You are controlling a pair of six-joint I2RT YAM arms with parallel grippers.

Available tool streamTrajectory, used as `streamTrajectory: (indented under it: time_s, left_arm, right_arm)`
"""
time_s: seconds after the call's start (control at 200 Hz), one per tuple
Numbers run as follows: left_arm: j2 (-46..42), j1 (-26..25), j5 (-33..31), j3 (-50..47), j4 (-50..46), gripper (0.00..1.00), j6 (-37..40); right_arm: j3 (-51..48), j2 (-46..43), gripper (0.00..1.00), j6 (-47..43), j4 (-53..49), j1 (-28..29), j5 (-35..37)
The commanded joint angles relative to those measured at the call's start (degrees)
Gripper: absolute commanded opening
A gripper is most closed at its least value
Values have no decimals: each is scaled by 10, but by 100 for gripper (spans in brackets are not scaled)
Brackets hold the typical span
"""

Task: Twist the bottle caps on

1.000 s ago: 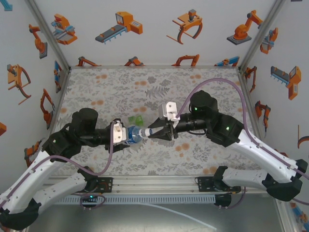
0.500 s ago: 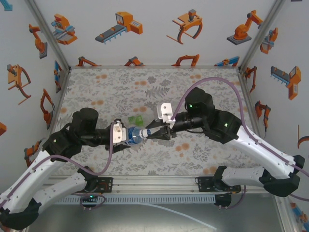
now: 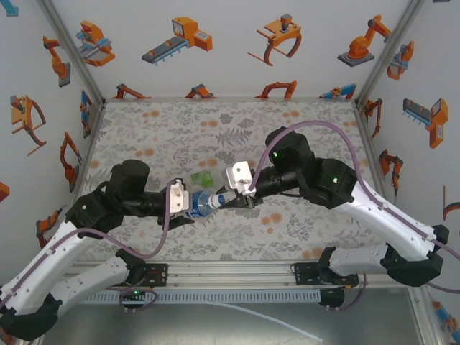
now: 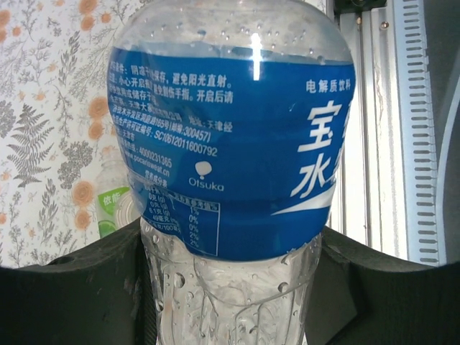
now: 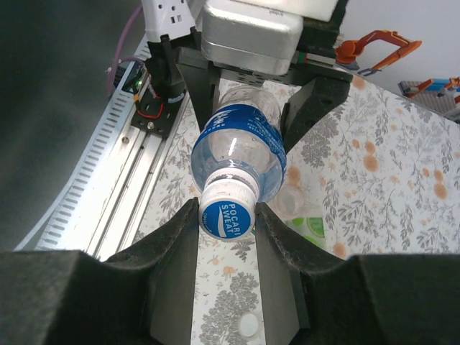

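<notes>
- Holding the blue-labelled bottle [image 3: 205, 201] on its side above the floral table [image 3: 287, 129], your left gripper [image 3: 185, 204] has its jaws clamped around the bottle's lower body.
- From the left wrist, you see the black fingers [image 4: 72, 287] pressed against the clear, droplet-beaded plastic just below the blue label, one on each side.
- Your right gripper [image 3: 233, 195] meets the bottle head-on from the opposite side, so the two arms face each other across the middle of the table.
- Its jaws pinch the cap [image 5: 227, 215], a white one with a blue top reading POCARI SWEAT, which sits on the bottle's neck.
- The right wrist view shows a finger touching each side of that cap, with the bottle's shoulder just behind.
- You cannot tell from these views how far the cap is threaded on.
- A loose white cap [image 5: 248, 325] lies on the table below the right gripper, apart from the fingers.
- A green-labelled bottle [image 5: 305, 228] lies on the table just behind the held bottle, partly hidden by it.
</notes>
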Motion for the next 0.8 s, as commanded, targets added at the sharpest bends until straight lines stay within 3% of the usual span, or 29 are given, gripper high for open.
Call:
streamTrajectory:
  time_s: [0.0, 0.22, 0.34, 0.431, 0.531, 0.636, 0.796]
  left_arm:
    - [2, -3, 44, 26, 15, 0, -3]
    - [2, -3, 76, 18, 40, 0, -9]
    - [5, -4, 76, 19, 50, 0, -16]
    - [4, -4, 69, 16, 68, 0, -25]
    - [5, -5, 55, 11, 87, 0, -28]
    - [7, -6, 42, 2, 112, 0, -28]
    - [10, -7, 29, -12, 155, 0, -29]
  right_arm:
    - [17, 12, 0, -54, -31, 13, -16]
    - [-16, -6, 0, -68, 4, 18, -32]
    - [-44, -18, 0, 2, 47, 21, -18]
    - [-69, -27, 0, 103, 92, 21, 3]
    - [-105, -38, 0, 272, 163, 21, 45]
    - [-142, -51, 0, 463, 208, 23, 132]
    - [-172, -64, 0, 667, 211, 24, 242]
